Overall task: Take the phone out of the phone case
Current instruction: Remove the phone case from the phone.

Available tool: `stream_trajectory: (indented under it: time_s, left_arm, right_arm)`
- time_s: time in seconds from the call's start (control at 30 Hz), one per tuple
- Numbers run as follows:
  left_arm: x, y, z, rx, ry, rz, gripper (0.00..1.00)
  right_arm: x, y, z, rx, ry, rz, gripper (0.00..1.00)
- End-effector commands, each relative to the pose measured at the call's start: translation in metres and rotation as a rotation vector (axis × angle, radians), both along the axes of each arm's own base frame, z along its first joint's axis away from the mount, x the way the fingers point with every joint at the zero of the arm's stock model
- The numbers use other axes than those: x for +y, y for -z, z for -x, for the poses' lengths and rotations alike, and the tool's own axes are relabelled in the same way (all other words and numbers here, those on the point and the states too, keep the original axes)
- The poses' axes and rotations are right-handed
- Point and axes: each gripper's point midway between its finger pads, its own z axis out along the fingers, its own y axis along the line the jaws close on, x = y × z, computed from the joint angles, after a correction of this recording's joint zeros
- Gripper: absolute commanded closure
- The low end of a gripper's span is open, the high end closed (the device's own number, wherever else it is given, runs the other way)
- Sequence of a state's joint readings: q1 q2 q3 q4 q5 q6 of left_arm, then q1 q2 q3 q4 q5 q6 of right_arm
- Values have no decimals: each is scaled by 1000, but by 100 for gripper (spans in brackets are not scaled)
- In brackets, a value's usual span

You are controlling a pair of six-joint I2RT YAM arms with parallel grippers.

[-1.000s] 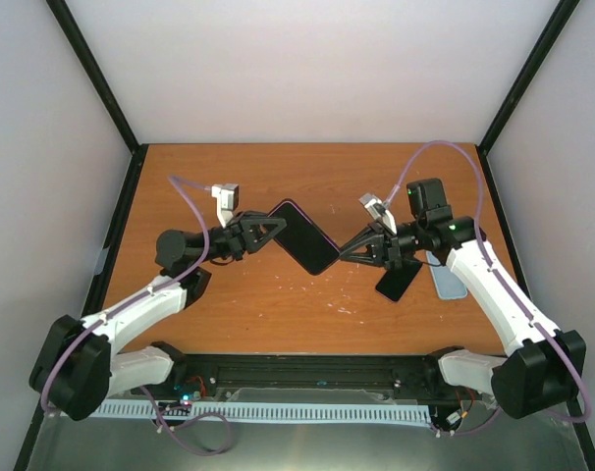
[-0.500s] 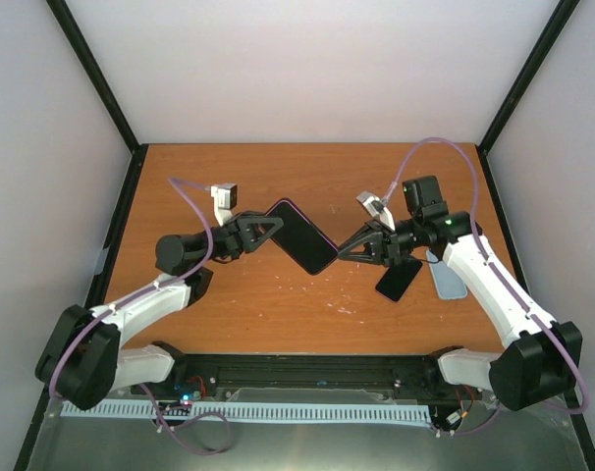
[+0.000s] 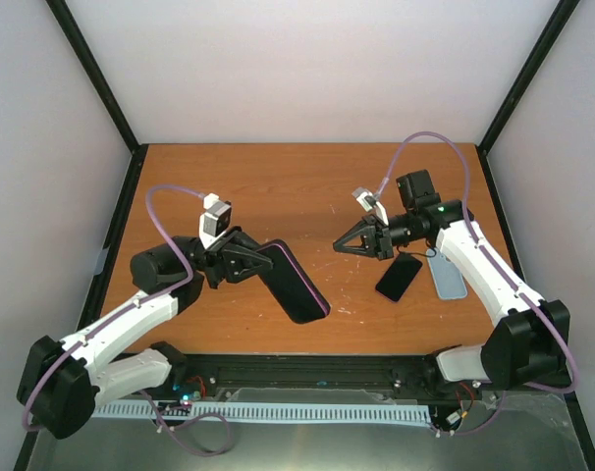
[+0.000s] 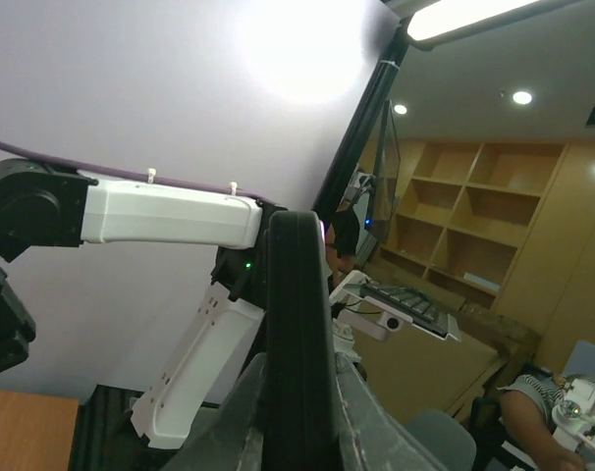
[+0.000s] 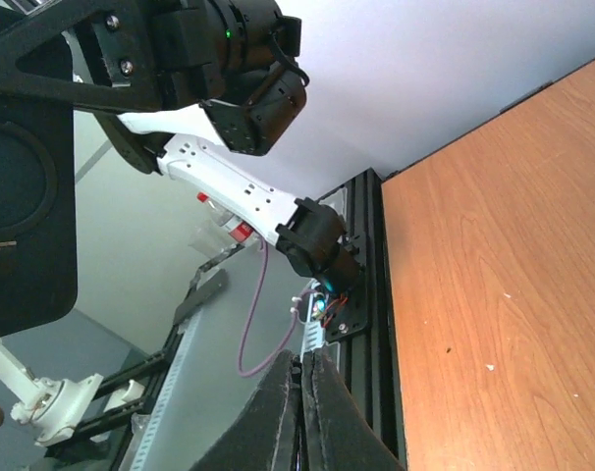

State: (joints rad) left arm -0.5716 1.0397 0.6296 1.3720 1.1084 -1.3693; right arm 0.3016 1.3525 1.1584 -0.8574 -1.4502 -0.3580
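The left gripper (image 3: 265, 260) pinches the upper end of the phone case (image 3: 296, 285), a black slab with a purple edge, and holds it slanting down toward the near middle of the desk (image 3: 278, 186). Its lower end is clear of the wood, but whether the phone sits inside it cannot be told. In the left wrist view the case (image 4: 297, 334) shows edge-on, upright, squeezed between the two grey fingers (image 4: 241, 422), with the white right arm (image 4: 165, 211) behind it. The right gripper (image 3: 339, 246) hangs over the desk to the right of the case, well apart from it, its fingers pressed together on nothing. The right wrist view shows those fingers (image 5: 322, 417) touching along their length. It also shows the flat black back of the case (image 5: 23, 196), marked with a faint ring, at the left edge. A loose black phone (image 3: 399, 278) lies flat on the desk just below the right gripper. A pale blue-grey cover (image 3: 445, 277) lies just beside it, partly under the right arm.
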Motion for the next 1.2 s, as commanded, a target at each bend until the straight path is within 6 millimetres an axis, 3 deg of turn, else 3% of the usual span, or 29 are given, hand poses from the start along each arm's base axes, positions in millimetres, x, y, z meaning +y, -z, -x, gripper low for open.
stream_trajectory:
  time_s: [0.0,0.07,0.17,0.23,0.53,0.8,1.17]
  left_arm:
    - [2,-14,3,-59,-29,24,100]
    - [1,-16,-2,-54,-58,19,100]
    - [-4,-16,-18,-30,-139,-16,100]
    - [-6,-16,-27,-5,-191,-28,100]
    - [-11,-11,-37,7,-205,-35,100]
    - [-11,-11,-38,6,-206,-34,100]
    - [-11,-9,-36,-7,-211,-44,100]
  right_arm:
    - [-3,-11,5,-92,13,11,94]
    - [-6,-24,18,-140,-4,-20,84]
    - [-11,-47,43,-210,-28,-64,58]
    - [-13,-55,54,-259,-25,-63,50]
    - [2,-38,76,-256,-101,15,48]
    - [9,-43,80,-240,-147,-12,47]
    - [0,-59,102,-273,-192,-75,44]
